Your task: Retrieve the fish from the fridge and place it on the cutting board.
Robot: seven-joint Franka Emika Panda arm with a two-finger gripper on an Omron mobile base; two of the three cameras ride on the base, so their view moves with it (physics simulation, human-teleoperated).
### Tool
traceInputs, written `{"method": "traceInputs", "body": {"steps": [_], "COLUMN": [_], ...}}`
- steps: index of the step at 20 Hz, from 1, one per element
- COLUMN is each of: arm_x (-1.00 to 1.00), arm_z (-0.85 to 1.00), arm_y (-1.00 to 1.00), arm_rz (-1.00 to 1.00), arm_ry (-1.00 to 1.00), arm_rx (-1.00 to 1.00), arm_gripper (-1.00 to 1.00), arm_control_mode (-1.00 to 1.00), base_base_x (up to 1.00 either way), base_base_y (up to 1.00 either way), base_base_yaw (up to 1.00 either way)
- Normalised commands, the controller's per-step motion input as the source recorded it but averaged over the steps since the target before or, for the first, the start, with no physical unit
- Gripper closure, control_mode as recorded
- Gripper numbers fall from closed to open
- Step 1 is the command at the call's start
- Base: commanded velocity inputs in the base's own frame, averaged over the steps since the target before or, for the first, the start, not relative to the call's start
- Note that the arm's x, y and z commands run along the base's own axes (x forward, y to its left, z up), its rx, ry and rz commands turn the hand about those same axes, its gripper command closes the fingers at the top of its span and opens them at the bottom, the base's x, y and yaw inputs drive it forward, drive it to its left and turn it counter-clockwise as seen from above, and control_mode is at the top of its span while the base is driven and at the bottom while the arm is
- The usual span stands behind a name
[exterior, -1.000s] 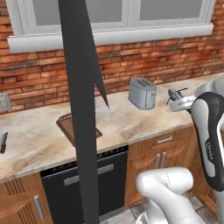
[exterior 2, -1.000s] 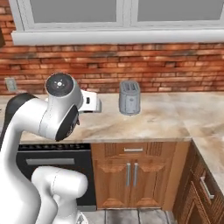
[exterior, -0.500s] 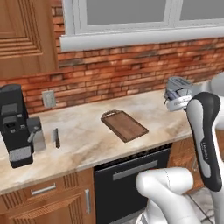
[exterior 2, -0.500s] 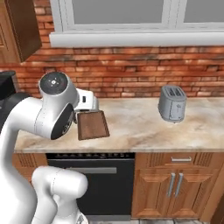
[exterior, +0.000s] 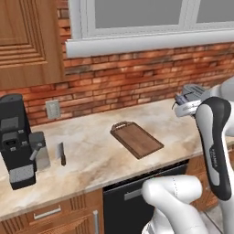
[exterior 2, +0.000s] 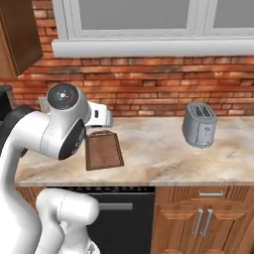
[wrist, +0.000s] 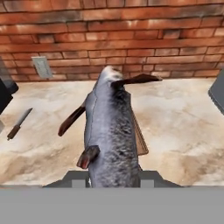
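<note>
The fish (wrist: 109, 127), slim and dark grey-blue, hangs nose-up in my gripper (wrist: 111, 177), which is shut on its lower body. From the left base view the gripper (exterior: 185, 104) hovers above the counter, to the right of the cutting board (exterior: 137, 139) and higher than it. This dark brown board lies flat with its small handle toward the brick wall. From the right base view my hand (exterior 2: 99, 116) is at the left edge of the board (exterior 2: 103, 151). An edge of the board (wrist: 141, 142) peeks out behind the fish. The fridge is out of view.
A brown-handled knife (exterior: 61, 153) lies left of the board, next to a black coffee machine (exterior: 18, 141). A grey toaster (exterior 2: 199, 125) stands farther right on the marble counter (exterior: 96, 160). A brick wall with an outlet (exterior: 52, 109) backs the counter.
The base has driven left along the counter, so the whole scene slid right: the toaster went mostly behind the gripper in the left base view, while the coffee machine and knife came in. The gripper stays shut on the fish.
</note>
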Motion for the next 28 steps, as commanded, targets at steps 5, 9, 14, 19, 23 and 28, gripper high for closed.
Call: {"method": "traceInputs", "body": {"steps": [5,9,14,19,23,28], "arm_x": [0.00,0.00,0.00,0.00,0.58,0.47], "arm_z": [0.00,0.00,0.00,0.00,-0.69,-0.72], "arm_y": [0.00,0.00,0.00,0.00,0.04,0.13], "arm_rz": [0.00,0.00,0.00,0.00,0.00,0.00], "arm_ry": [0.00,0.00,0.00,0.00,0.29,0.26], "arm_rx": [0.00,0.00,0.00,0.00,-0.13,-0.14], "arm_gripper": [1.00,1.00,1.00,1.00,1.00,1.00], "arm_control_mode": [1.00,1.00,1.00,1.00,-1.00,-1.00], "base_base_x": [0.57,0.46,0.08,0.56,0.00,0.00], "base_base_y": [0.06,-0.28,-0.12,0.14,0.00,0.00], "base_base_yaw": [0.03,0.25,0.13,0.00,0.00,0.00]}}
